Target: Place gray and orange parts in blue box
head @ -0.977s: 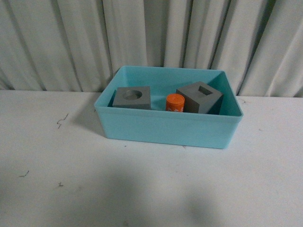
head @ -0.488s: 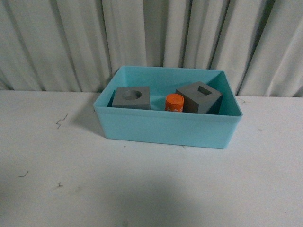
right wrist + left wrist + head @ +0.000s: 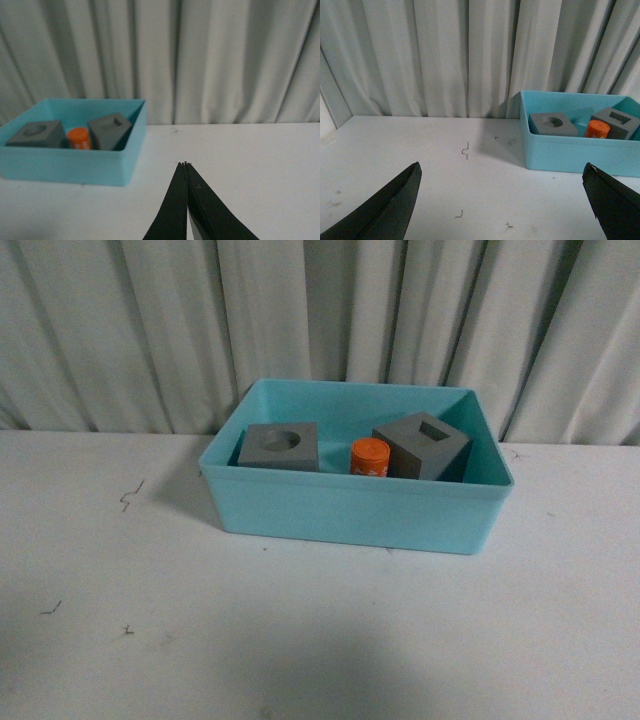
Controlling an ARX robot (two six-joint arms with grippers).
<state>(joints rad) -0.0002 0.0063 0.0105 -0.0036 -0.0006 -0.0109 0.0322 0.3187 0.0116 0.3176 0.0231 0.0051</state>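
The blue box (image 3: 355, 510) stands at the back middle of the white table. Inside it a gray cube with a round recess (image 3: 279, 447) lies at the left, an orange cylinder (image 3: 369, 456) in the middle, and a tilted gray cube with a square recess (image 3: 421, 446) at the right. All three also show in the left wrist view: round-recess cube (image 3: 552, 124), cylinder (image 3: 596, 129), square-recess cube (image 3: 617, 122), box (image 3: 575, 150). Neither arm appears in the front view. My left gripper (image 3: 502, 172) is open over bare table, apart from the box. My right gripper (image 3: 185, 163) is shut and empty, away from the box (image 3: 65, 165).
A pleated grey curtain (image 3: 320, 320) hangs right behind the table's back edge. Small dark marks (image 3: 130, 497) dot the white tabletop to the left of the box and near the front (image 3: 126, 629).
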